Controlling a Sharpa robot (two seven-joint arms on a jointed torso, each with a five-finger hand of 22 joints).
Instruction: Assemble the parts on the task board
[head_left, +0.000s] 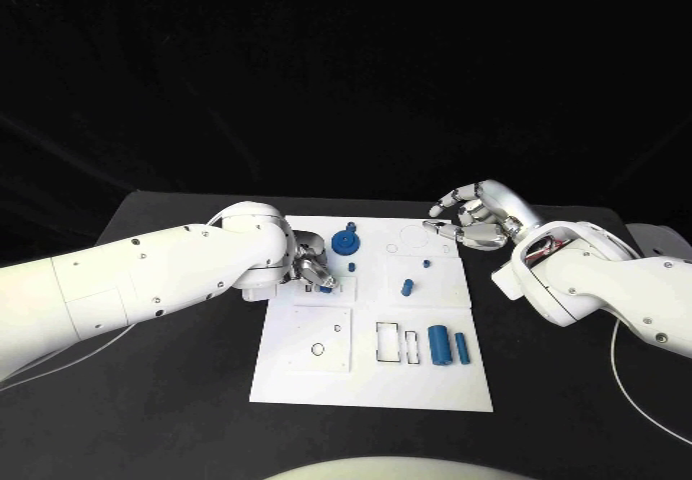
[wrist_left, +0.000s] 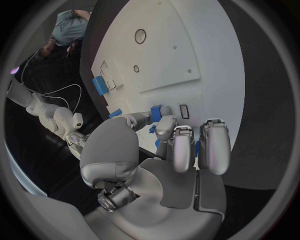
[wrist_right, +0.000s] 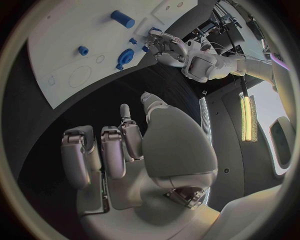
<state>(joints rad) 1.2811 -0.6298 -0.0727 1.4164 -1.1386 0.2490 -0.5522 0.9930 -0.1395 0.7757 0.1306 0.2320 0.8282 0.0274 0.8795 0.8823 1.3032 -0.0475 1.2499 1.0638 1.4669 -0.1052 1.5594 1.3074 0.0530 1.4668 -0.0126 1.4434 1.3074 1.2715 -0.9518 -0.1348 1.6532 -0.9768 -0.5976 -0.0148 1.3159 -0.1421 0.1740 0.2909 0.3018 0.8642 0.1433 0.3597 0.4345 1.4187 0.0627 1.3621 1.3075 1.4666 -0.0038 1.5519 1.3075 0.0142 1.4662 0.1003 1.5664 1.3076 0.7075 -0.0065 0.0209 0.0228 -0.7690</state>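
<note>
The task board (head_left: 433, 385) looks like smooth matt white plastic; the table (head_left: 173, 400) is matt black. Blue parts (head_left: 438, 345) seem plain plastic. Both hands, left (head_left: 313, 272) and right (head_left: 479, 217), show polished silvery metal.

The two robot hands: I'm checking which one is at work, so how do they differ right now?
The left robot hand is over the task board, its fingers closed round a small blue part; the right robot hand holds nothing, fingers apart. The left is low at the board's left edge; the right hangs off its far right corner, over the black table. Both are silver, on white arms.
</note>
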